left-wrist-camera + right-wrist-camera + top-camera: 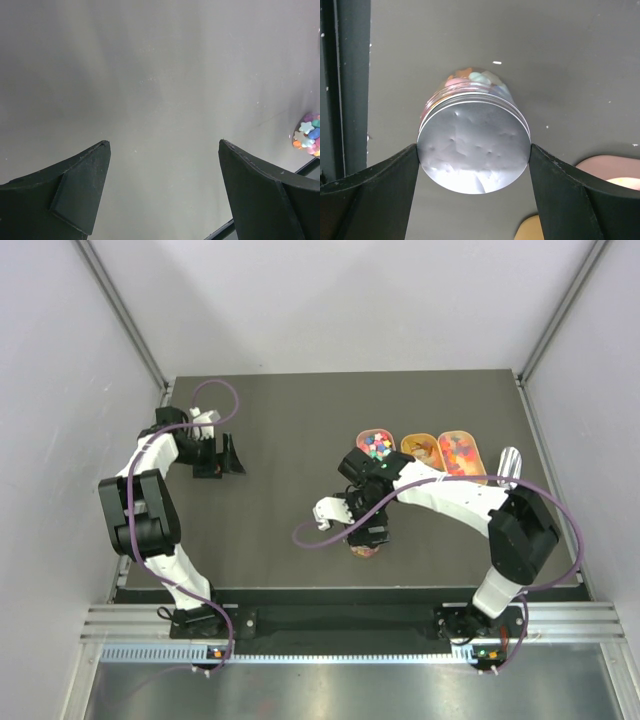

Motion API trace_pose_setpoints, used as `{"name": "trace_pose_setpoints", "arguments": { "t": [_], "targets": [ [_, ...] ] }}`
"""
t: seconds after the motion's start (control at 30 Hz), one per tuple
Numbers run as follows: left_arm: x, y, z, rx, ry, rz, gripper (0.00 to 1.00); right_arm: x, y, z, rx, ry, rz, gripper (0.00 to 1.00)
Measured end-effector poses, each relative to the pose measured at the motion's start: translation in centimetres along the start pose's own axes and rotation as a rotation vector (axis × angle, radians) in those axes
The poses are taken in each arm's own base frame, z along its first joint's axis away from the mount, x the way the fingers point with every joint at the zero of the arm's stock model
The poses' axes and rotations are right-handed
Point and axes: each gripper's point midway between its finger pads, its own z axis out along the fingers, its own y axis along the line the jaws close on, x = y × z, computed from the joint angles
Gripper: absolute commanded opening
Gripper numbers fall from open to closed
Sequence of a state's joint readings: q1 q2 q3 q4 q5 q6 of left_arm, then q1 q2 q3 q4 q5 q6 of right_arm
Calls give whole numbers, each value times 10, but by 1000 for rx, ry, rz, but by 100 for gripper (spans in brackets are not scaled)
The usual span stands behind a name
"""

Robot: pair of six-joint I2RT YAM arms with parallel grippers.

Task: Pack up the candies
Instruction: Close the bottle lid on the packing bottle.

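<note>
A small clear jar [470, 82] with a silver disc lid [474, 150] holds mixed coloured candies [479, 77]. My right gripper [474, 148] comes down from above and is shut on the lid, one finger touching each side. In the top view the jar [365, 551] sits under the right gripper [368, 538] near the table's front middle. More candies fill three oval orange trays: multicoloured cubes [376, 445], yellow-orange gummies [422, 450] and red-orange pieces [461, 454]. My left gripper [232, 455] is open and empty at the far left; its jaws [165, 144] stand wide apart over bare table.
A silvery object [508, 462] lies right of the trays. A round cluster of pastel candies [310, 136] shows at the right edge of the left wrist view. Tray rims [615, 167] lie close to the right gripper. White walls surround the dark table [280, 420].
</note>
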State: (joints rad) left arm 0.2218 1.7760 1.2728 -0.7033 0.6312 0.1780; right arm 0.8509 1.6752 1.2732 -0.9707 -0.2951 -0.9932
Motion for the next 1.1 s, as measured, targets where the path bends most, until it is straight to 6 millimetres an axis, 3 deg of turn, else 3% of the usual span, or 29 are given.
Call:
{"name": "trace_pose_setpoints", "arguments": {
  "t": [0.4,0.57,0.63,1.1],
  "targets": [
    [0,-1,1,2,2,1,93,0,4,0,6,12,-16,80],
    [4,-1,2,3,9,-2,93,0,4,0,6,13,-17,89],
    [4,-1,3,4,11,-3,93,-1,5,0,6,14,-17,100],
    [6,-1,4,4,11,-17,93,-4,9,1,-1,17,-25,100]
  ]
}}
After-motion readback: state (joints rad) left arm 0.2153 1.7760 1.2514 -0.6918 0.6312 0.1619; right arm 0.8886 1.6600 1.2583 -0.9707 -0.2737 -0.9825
